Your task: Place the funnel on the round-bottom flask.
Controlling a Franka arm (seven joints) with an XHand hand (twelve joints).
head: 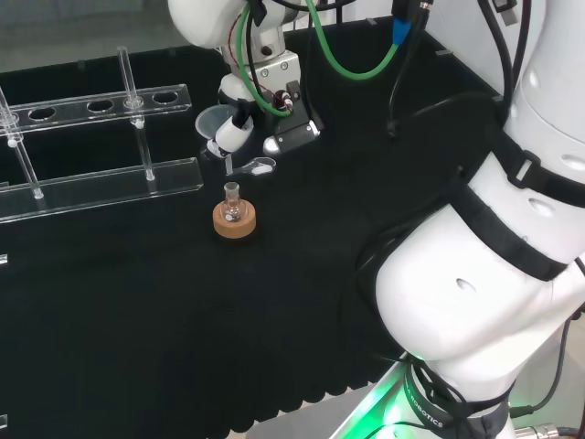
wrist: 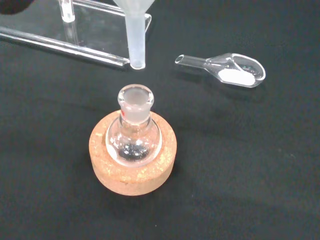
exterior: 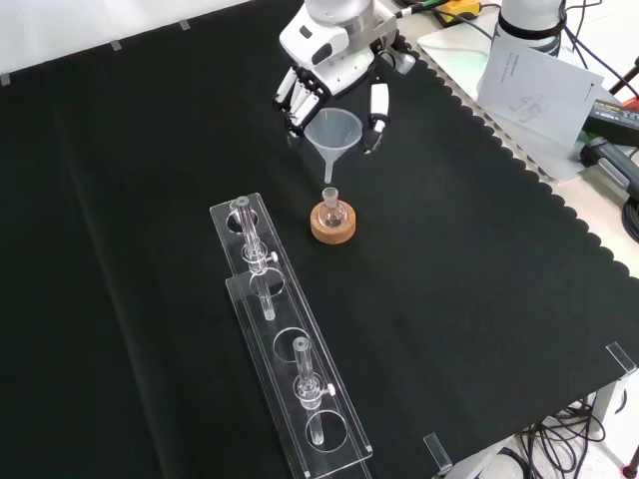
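While the funnel (head: 212, 123) is hanging in the hand (head: 239, 117), the head view is showing the carrying step under way: the hand is hovering above the cloth, farther off than the flask (head: 232, 207), which is sitting upright in its cork ring (head: 234, 222). Fingers and thumb are curling round the funnel's cone and clamping it. A small glass scoop (head: 254, 167) is lying on the cloth between hand and flask, and a clear rack (head: 101, 178) is standing to the left.

Seen from the front view, the hand (exterior: 324, 75) is reaching down from the top, fingers on the left of the funnel (exterior: 332, 136) and thumb on its right, pinching the rim. The spout is pointing down and appears to be hanging just above the flask's (exterior: 330, 204) open neck, not yet inside it. I judge the next move to be a straight, careful lowering with the spout kept in line with the neck, then a release.

Looking past the palm, the wrist view is showing the spout (wrist: 136, 37) hanging clear of the flask's (wrist: 134, 131) mouth, apparently a little to one side, so a small sideways correction may be needed first. The cork ring (wrist: 132, 172) is cradling the bulb, and the scoop (wrist: 225, 69), holding some white powder, is resting nearby on the cloth.
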